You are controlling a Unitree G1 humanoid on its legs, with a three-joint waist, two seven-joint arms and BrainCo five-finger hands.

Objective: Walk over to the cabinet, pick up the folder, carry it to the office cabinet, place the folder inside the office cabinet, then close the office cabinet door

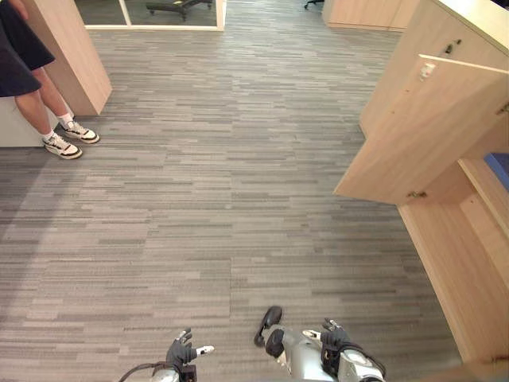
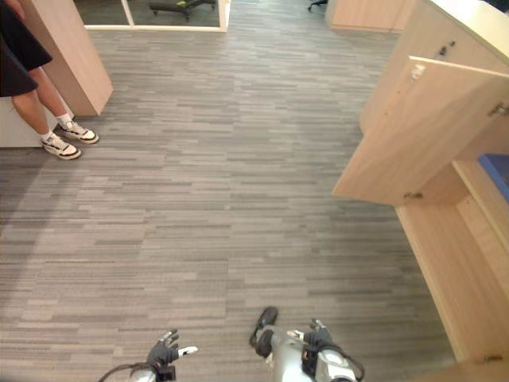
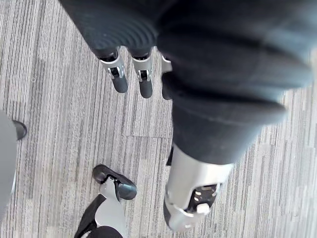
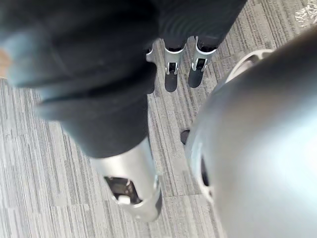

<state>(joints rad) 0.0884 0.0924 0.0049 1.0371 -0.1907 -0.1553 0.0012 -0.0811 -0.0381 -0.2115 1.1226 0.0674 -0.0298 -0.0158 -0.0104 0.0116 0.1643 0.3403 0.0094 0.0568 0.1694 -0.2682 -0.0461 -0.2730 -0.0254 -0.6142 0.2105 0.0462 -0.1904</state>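
Note:
The light-wood office cabinet (image 1: 465, 255) stands along the right side, and its door (image 1: 421, 131) is swung wide open over the carpet. On a shelf inside lies a blue folder (image 1: 499, 165), cut off by the view's edge. My left hand (image 1: 180, 351) hangs low at the bottom, its fingers (image 3: 119, 74) straight over the carpet and holding nothing. My right hand (image 1: 332, 337) hangs beside it at the bottom right; its fingers (image 4: 171, 69) are likewise relaxed and empty. Both hands are well short of the cabinet opening.
A person's legs in white sneakers (image 1: 67, 137) stand at the upper left beside a wooden panel (image 1: 71, 48). A glass partition (image 1: 151, 16) closes the far end. More wooden cabinets (image 1: 362, 12) sit at the back right. Grey striped carpet (image 1: 223, 183) spans the middle.

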